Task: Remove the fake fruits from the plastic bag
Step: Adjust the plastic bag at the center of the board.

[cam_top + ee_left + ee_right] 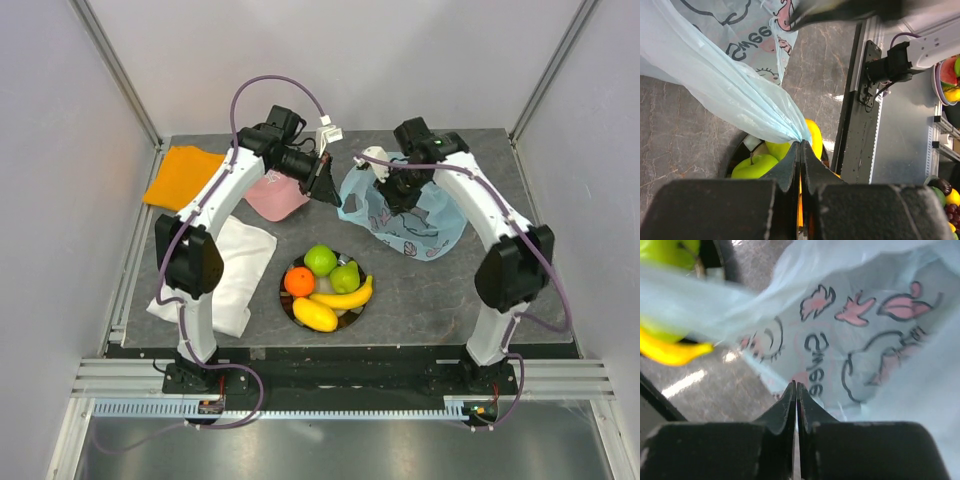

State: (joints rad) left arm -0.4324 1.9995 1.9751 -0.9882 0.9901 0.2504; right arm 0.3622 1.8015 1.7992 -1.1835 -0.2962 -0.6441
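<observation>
The only writing that shows on the plastic bag is one short word printed in dark outlined letters [815, 362], among its pink cartoon drawings. In the right wrist view it runs sideways and seems to begin "Swe", though blur and folds in the film keep the whole word from being read for certain. The left wrist view shows the same lettering [742, 44] turned about on the thin blue film, equally unsure, and in the top view it is too small to read.
</observation>
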